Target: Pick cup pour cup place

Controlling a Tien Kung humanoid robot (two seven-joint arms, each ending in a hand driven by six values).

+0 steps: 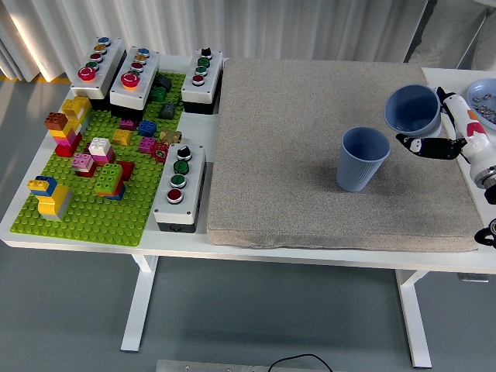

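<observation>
Two blue-grey cups are in the head view. One cup (361,159) stands upright on the grey mat (310,155), right of its middle. The other cup (413,109) is held in the air above the mat, up and to the right of the standing one, and tilts so its mouth faces left toward me. My right hand (442,128) is shut on this lifted cup, gripping its far side and base. The left hand is out of sight.
A green brick plate (101,170) with several coloured bricks fills the left of the table. Several button boxes (180,186) stand around it. A blue plate (484,97) with small parts lies at the right edge. A person stands at the top right.
</observation>
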